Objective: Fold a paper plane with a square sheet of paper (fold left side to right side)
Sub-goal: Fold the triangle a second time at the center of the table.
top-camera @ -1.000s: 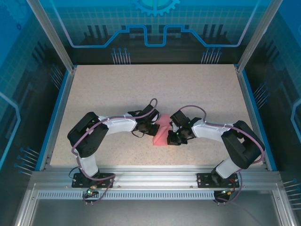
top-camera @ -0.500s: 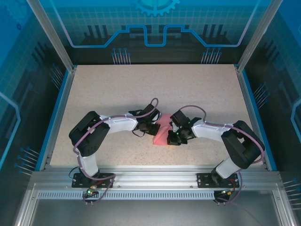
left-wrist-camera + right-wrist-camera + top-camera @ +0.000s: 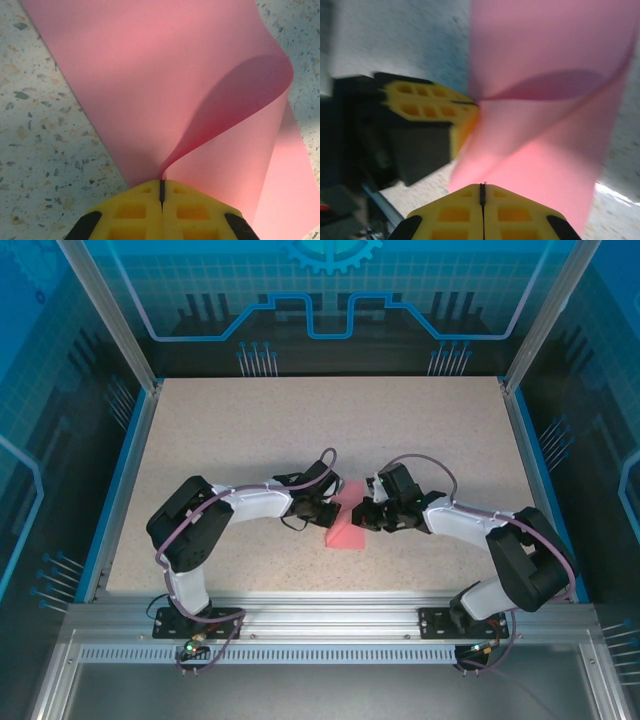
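Observation:
The square sheet of paper [image 3: 345, 531] is salmon pink and lies mid-table between both arms, no paper plane shape to it. My left gripper [image 3: 328, 510] is shut on its left edge. In the left wrist view the yellow jaws [image 3: 161, 181] pinch that edge, and the sheet [image 3: 150, 75] curls up and over to the right. My right gripper [image 3: 363, 518] is shut beside the sheet's right side. In the right wrist view its closed tips [image 3: 481, 186] sit over the sheet's [image 3: 545, 130] flat layer, with nothing seen between them. The left gripper [image 3: 472, 104] shows there too, holding the raised flap.
The speckled beige table [image 3: 330, 430] has raised blue borders on the left and right. An aluminium rail [image 3: 320, 615] with both arm bases runs along the near edge. Open tabletop lies beyond the paper toward the back.
My right gripper has swung up and back from the sheet's lower right toward its upper right, and that arm's elbow shifted right. The left gripper kept its hold almost in place.

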You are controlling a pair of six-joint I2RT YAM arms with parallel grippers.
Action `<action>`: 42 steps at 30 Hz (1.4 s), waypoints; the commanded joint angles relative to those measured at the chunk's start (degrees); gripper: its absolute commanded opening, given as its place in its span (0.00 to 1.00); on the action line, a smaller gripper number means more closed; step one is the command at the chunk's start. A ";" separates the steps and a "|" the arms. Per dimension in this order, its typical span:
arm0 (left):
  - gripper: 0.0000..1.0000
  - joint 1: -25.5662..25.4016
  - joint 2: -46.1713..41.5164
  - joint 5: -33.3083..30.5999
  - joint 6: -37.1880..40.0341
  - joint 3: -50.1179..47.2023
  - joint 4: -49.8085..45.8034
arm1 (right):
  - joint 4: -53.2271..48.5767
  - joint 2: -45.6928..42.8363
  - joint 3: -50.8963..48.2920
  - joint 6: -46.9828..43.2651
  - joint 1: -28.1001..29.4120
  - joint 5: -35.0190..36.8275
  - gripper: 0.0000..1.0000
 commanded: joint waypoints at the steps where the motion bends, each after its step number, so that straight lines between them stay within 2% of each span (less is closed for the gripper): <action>1: 0.05 0.10 0.83 1.34 0.80 -0.17 -1.48 | 6.81 2.08 0.92 2.44 -0.40 -2.23 0.06; 16: 0.05 -0.52 1.05 1.05 1.07 0.15 -1.78 | 6.81 10.48 4.86 1.55 1.45 -2.49 0.06; 42: 0.05 -0.68 1.09 0.78 1.12 0.58 -2.25 | -2.39 12.20 4.78 -2.68 1.58 2.31 0.05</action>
